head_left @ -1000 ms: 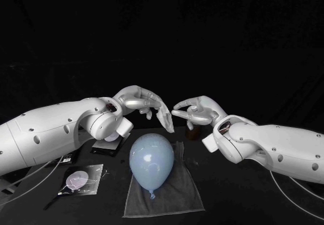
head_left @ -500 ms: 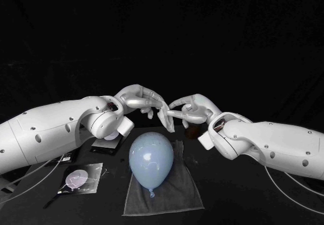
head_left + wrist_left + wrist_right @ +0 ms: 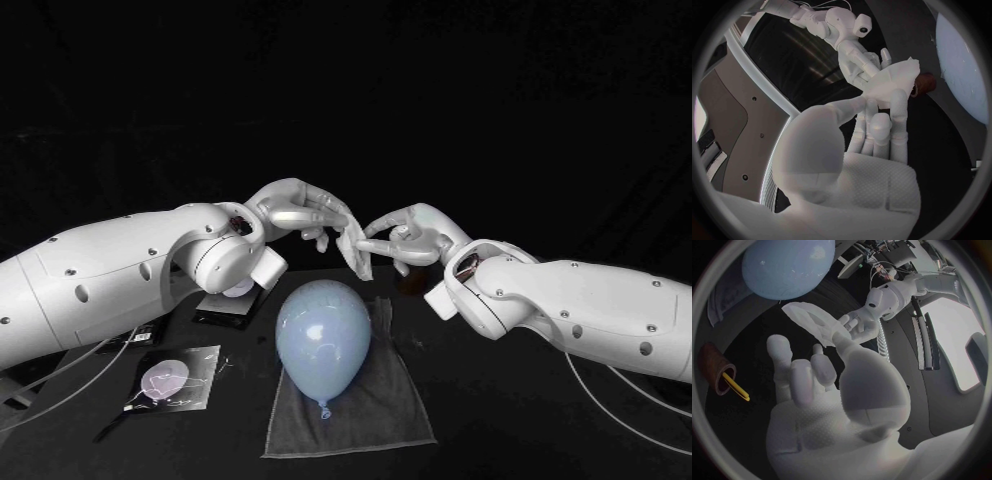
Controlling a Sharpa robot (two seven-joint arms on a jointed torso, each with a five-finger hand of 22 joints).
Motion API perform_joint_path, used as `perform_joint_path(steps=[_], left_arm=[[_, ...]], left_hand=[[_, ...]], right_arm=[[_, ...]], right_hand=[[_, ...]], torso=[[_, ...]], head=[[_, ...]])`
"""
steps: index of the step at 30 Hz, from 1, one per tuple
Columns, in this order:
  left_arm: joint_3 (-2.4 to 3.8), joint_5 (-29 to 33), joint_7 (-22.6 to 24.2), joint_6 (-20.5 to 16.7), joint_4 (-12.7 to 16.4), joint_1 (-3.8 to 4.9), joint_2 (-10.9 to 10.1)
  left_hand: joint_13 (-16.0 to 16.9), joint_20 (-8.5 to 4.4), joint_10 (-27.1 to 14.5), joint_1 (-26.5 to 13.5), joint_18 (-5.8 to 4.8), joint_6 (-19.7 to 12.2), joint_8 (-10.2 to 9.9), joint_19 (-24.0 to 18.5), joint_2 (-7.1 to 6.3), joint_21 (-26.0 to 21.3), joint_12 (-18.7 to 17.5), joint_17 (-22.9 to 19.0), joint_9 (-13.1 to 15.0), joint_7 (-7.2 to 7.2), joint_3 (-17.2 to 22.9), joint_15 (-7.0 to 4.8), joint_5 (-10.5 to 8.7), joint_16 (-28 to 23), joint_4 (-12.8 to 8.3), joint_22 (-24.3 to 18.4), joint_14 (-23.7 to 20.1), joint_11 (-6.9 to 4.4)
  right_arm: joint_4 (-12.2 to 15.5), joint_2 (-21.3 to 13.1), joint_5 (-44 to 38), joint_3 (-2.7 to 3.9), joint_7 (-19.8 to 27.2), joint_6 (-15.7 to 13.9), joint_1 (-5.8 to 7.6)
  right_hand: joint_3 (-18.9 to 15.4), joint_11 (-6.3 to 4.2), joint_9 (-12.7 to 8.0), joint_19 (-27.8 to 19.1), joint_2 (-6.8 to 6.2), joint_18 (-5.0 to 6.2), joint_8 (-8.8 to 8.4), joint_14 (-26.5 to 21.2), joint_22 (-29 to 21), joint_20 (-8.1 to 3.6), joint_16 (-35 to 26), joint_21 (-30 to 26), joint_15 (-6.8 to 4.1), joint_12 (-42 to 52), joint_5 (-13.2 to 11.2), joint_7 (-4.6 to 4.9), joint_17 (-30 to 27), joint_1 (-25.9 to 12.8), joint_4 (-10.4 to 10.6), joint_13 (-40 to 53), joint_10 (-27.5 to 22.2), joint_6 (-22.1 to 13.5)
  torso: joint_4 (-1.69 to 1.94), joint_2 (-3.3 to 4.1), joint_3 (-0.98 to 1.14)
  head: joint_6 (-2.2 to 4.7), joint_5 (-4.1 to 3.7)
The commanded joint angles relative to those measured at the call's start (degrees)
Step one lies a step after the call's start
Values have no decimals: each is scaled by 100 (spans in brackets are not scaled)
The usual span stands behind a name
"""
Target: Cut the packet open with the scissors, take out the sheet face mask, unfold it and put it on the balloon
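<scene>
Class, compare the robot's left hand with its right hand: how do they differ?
The left hand holds the folded sheet mask; the right hand reaches its fingertips to the mask's edge, grip unclear. The left hand's fingers curve toward the mask; the right hand's thumb reaches straight to its edge. Both are raised beyond the balloon.

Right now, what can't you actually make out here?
Head view: whether the right hand grips the sheet mask held by the left hand; fingers overlap the contact.
Head view: packet too small to see any cut.
Right wrist view: yellow item in the brown cup, mostly sunk inside, unidentifiable.
</scene>
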Motion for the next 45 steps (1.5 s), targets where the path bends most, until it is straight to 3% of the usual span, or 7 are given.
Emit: perform_joint_path(steps=[1,16,27,35,40,45], left_arm=[[7,-22,75,87,17,11,3],[7,-22,92,83,24,10,-16],[8,-21,94,84,27,10,-16],[7,-6,97,108,31,10,-6],[7,11,100,120,31,9,6],[7,27,107,100,23,9,6]], left_hand=[[1,2,-2,-2,86,29,24,-21,42,29,12,4,12,-6,-24,10,18,17,-22,7,40,-38],[1,2,-2,-2,86,29,24,-21,42,29,12,4,12,-6,-24,10,18,17,-22,7,40,-38],[1,2,-2,-2,86,29,24,-21,42,29,12,4,12,-6,-24,10,18,17,-22,7,40,-38],[1,2,-2,-2,86,29,24,-21,42,29,12,4,12,-6,-24,10,18,17,-22,7,40,-38],[1,2,-2,-2,86,29,24,-21,42,29,12,4,12,-6,-24,10,18,17,-22,7,40,-38],[1,5,-3,-8,87,26,27,-28,58,35,15,13,12,-6,-45,12,18,28,-32,11,42,-38]], right_arm=[[-6,7,-129,3,-100,4,-9],[-52,-33,-148,-1,-200,12,-61],[-65,-26,-125,-1,-144,-46,-88],[-71,-11,-60,-1,-98,-108,-90],[-73,-9,67,-1,2,-208,-91],[-71,-18,142,-1,46,-305,-91]], right_hand=[[-39,-26,7,71,59,-17,59,61,62,-17,46,65,-4,50,-34,-15,38,62,10,40,58,101],[67,-130,3,218,289,-59,184,159,268,-98,143,286,-93,202,-62,-131,129,206,7,138,180,388],[365,-355,148,533,562,-155,535,409,686,-258,408,739,-279,628,-74,-396,501,496,-134,513,500,805],[422,-382,173,591,599,-177,578,448,767,-300,447,825,-312,677,-73,-419,557,474,-118,560,550,780],[770,-386,223,735,727,-228,641,540,969,-337,544,1040,-335,854,-71,-404,707,703,-335,733,681,718],[1172,-382,305,888,680,-282,772,659,1202,-343,674,1285,-332,1093,-71,-398,919,627,-527,972,842,765]], torso=[[-4,-2,1],[-1,2,6],[0,-3,0],[-4,-1,2],[-6,-1,2],[-3,-6,5]], head=[[-9,3],[-11,-1],[-22,-7],[-32,-21],[-37,-31],[-48,-43]])
